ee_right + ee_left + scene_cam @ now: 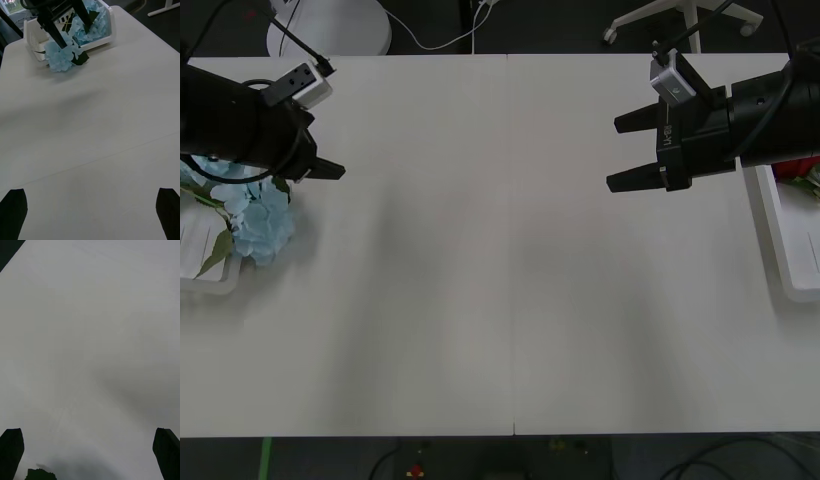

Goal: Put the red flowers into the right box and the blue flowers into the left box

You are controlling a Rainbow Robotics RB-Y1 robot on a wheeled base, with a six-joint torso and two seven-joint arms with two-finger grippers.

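Note:
Pale blue flowers [262, 225] lie in the left box [202, 278] at the table's left edge, one head hanging over its rim. In the right wrist view the same blue flowers [60, 57] and left box [31, 36] sit far off, under the left arm. My left gripper [318, 166] hovers open just above and beside them, over bare table [90, 352]. My right gripper [616, 153] is open and holds nothing, a little left of the right box [772, 228]. A bit of the red flowers [802, 167] peeks out behind the right arm.
The white table [500, 260] stretches wide between the two boxes. Chair bases and cables stand on the dark floor beyond its far edge.

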